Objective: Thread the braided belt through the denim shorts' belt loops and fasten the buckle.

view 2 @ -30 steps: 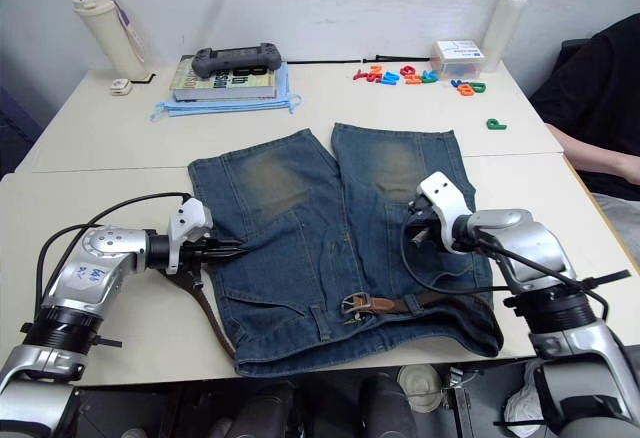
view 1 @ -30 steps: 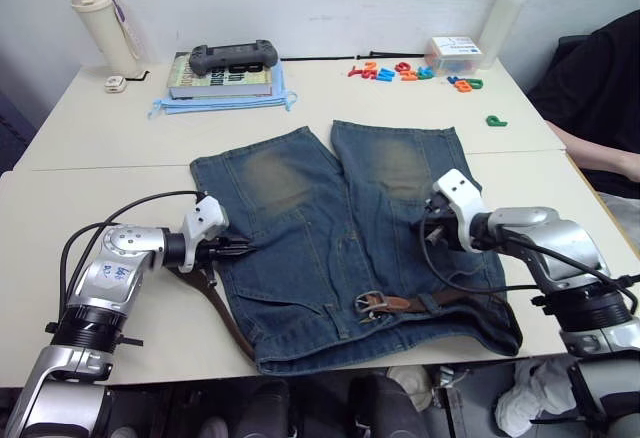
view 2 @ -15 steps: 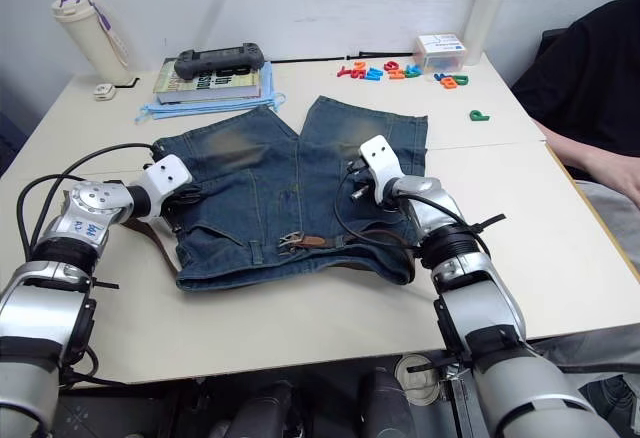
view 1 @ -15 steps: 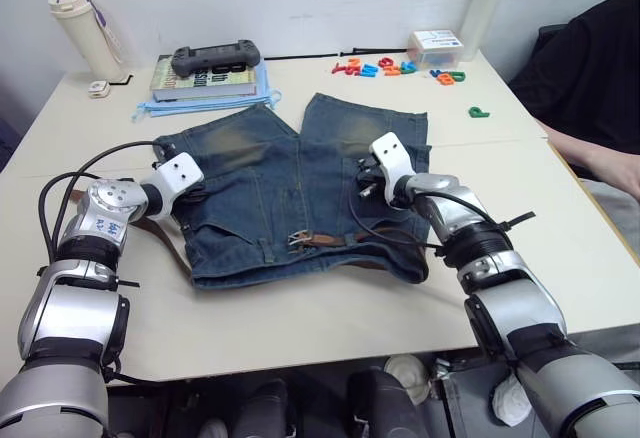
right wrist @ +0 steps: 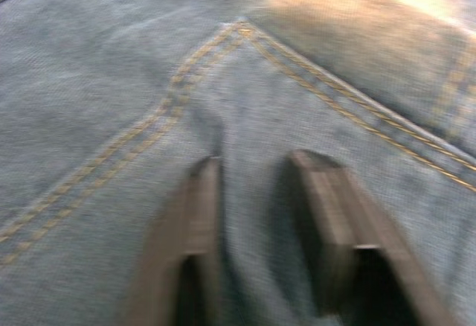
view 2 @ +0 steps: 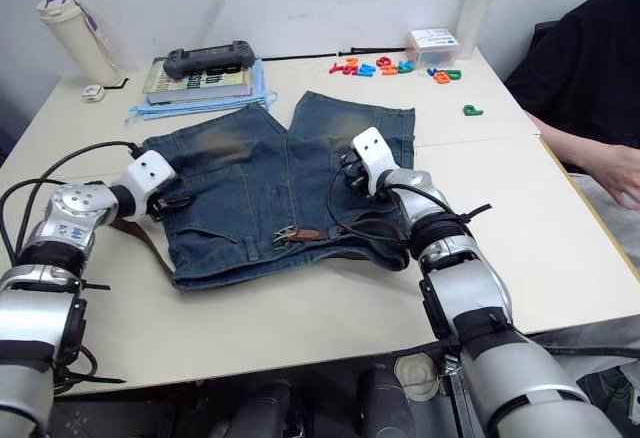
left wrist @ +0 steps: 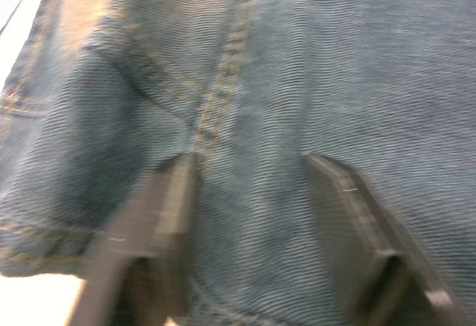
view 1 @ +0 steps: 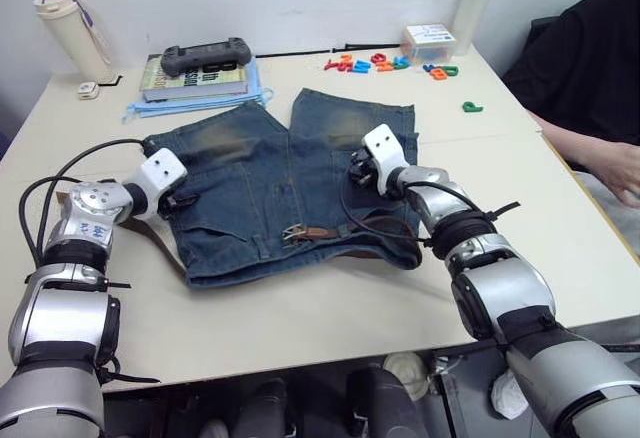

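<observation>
I see the denim shorts (view 1: pixel 280 183) lying flat on the table (view 1: pixel 560 218), with the braided belt (view 1: pixel 345 230) along the waistband and the buckle (view 1: pixel 295 232) near its middle. My left gripper (left wrist: pixel 249 170) is about half open, its fingers on the denim. My right gripper (right wrist: pixel 253 170) is only slightly open, resting on the fabric and holding nothing.

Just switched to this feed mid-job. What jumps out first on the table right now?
The denim shorts lie spread flat mid-table, waistband toward the robot, with the braided belt along that waistband and its buckle near the middle. Both grippers sit over the cloth with fingers apart, holding nothing: the left gripper at the shorts' left edge, the right gripper on the right leg.
</observation>
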Motion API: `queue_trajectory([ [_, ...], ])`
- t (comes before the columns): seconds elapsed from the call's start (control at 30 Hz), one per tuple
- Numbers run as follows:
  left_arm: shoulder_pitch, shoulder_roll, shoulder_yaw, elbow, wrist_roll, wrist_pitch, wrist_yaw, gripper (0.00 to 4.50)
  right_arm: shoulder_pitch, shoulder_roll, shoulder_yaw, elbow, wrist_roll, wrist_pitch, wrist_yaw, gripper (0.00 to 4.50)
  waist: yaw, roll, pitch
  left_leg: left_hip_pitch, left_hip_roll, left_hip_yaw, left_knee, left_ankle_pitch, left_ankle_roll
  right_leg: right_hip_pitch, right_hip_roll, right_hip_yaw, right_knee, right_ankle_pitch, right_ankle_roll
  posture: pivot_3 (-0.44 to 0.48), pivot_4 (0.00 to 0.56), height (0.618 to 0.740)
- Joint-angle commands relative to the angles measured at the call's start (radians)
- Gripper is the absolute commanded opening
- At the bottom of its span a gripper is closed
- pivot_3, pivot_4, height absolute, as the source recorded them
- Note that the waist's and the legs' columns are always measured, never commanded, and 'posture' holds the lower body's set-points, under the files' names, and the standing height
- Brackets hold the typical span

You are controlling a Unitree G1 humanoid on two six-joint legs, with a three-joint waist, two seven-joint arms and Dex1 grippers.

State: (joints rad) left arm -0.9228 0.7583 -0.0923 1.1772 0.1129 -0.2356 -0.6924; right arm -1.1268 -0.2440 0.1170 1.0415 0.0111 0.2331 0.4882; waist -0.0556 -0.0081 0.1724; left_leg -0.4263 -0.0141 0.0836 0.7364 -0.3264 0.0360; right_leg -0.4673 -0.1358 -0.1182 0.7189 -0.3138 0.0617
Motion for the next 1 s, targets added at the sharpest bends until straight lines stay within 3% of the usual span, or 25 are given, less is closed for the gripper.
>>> queue_trajectory([
  [0.03,0.053,0.003,0.062,-0.017,-0.056,0.055,-0.042,4.04,0.001,-0.034,-0.063,-0.173,0.042,0.032,0.007,3.93,0.000,0.000,0.000,-0.001,0.000,0.000,0.000,0.000,0.001,-0.002,0.000,0.000,0.000,0.000,0.000,0.000,0.150,0.667],
  [0.07,0.059,0.001,0.091,-0.053,-0.087,0.071,-0.055,4.04,0.018,-0.043,-0.075,-0.232,0.048,0.049,0.005,4.45,0.001,0.000,0.000,-0.005,0.000,0.002,0.001,0.000,0.001,-0.006,-0.001,0.000,0.001,0.000,0.000,0.000,0.150,0.667],
  [0.1,0.073,-0.001,0.121,-0.106,-0.122,0.089,-0.075,4.04,0.038,-0.052,-0.089,-0.299,0.057,0.070,0.004,4.48,0.001,0.000,0.000,-0.012,0.000,0.003,0.003,0.000,0.002,-0.013,-0.002,0.000,0.004,0.000,0.000,0.000,0.150,0.667],
  [0.37,0.298,-0.055,0.336,-0.718,-0.429,0.437,-0.096,4.04,0.215,-0.088,-0.164,-0.730,0.096,0.260,-0.048,4.48,0.004,-0.005,0.005,-0.024,0.000,0.003,0.011,-0.002,0.009,-0.017,-0.003,-0.003,0.004,0.000,0.001,0.000,0.150,0.667],
  [0.53,0.426,-0.086,0.428,-0.930,-0.518,0.591,-0.007,4.04,0.308,-0.092,-0.153,-0.908,0.105,0.333,-0.056,4.48,0.001,-0.004,0.006,-0.027,-0.001,0.001,0.013,-0.004,0.011,-0.016,-0.003,-0.005,-0.004,0.002,0.003,0.000,0.150,0.667],
  [0.57,0.441,-0.090,0.435,-0.949,-0.522,0.609,0.009,4.04,0.319,-0.090,-0.152,-0.929,0.108,0.347,-0.057,4.48,-0.006,-0.004,0.006,-0.027,-0.005,-0.008,0.010,-0.003,0.013,-0.009,-0.006,-0.014,-0.004,0.002,0.004,0.000,0.150,0.667],
  [0.63,0.463,-0.097,0.441,-0.973,-0.526,0.627,0.031,4.04,0.342,-0.101,-0.129,-0.957,0.094,0.355,-0.049,4.48,-0.009,-0.003,0.006,-0.029,-0.027,-0.038,-0.008,0.015,0.017,0.000,-0.028,-0.044,-0.007,0.001,0.006,0.000,0.150,0.667],
  [0.73,0.474,-0.111,0.461,-0.997,-0.550,0.661,0.063,4.04,0.367,-0.116,-0.106,-0.978,0.076,0.359,-0.046,4.48,-0.004,-0.003,0.006,-0.029,-0.061,-0.080,-0.034,0.042,0.019,0.014,-0.052,-0.065,-0.008,-0.008,0.021,0.000,0.150,0.667],
  [0.8,0.481,-0.114,0.478,-0.997,-0.556,0.666,0.081,4.04,0.376,-0.110,-0.115,-0.990,0.091,0.374,-0.051,4.48,0.009,-0.002,0.007,-0.028,-0.082,-0.111,-0.046,0.058,0.017,0.022,-0.051,-0.058,-0.011,-0.015,0.034,0.000,0.150,0.667],
  [0.87,0.483,-0.121,0.506,-0.990,-0.566,0.674,0.111,4.04,0.386,-0.113,-0.115,-1.006,0.098,0.383,-0.049,4.48,0.033,-0.002,0.008,-0.029,-0.081,-0.113,-0.044,0.059,0.012,0.022,-0.034,-0.015,-0.016,-0.018,0.038,0.000,0.150,0.667],
  [0.93,0.479,-0.129,0.544,-0.971,-0.580,0.689,0.152,4.04,0.398,-0.119,-0.107,-1.026,0.100,0.389,-0.040,4.48,0.049,-0.002,0.008,-0.030,-0.080,-0.118,-0.044,0.058,0.009,0.023,-0.030,0.003,-0.022,-0.017,0.040,0.000,0.150,0.667],
  [1.0,0.478,-0.130,0.571,-0.947,-0.582,0.698,0.186,4.04,0.407,-0.123,-0.105,-1.042,0.100,0.396,-0.037,4.48,0.043,-0.002,0.008,-0.031,-0.085,-0.131,-0.050,0.060,0.009,0.029,-0.030,0.004,-0.022,-0.017,0.041,0.000,0.150,0.667],
])
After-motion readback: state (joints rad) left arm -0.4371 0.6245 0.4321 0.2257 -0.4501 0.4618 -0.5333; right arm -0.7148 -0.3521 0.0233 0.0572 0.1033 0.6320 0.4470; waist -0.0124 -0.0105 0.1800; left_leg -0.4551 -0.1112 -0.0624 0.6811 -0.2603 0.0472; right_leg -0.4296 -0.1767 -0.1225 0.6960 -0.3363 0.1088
